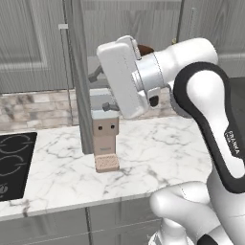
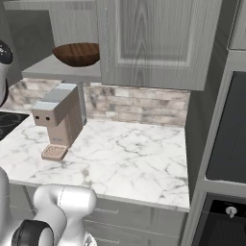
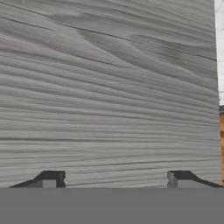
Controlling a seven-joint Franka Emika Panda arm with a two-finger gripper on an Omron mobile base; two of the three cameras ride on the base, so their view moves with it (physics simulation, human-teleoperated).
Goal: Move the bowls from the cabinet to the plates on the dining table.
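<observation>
The dark brown wood-grain bowl [image 2: 77, 54] sits on the open cabinet's shelf [image 2: 60, 70] in the right base view; the left base view hides nearly all of it behind the arm. Below stands a coffee machine [image 2: 58, 120]. The gripper [image 3: 116, 180], jaws spread wide and empty, faces grey wood-grain.

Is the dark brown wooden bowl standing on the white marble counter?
No, the dark brown wood-grain bowl stands on the grey cabinet shelf, above the white marble counter.

dark brown bowl [image 2: 77, 54] on open cabinet [image 2: 158, 43] shelf, coffee machine [image 2: 58, 117] on counter [image 2: 125, 156] below
</observation>
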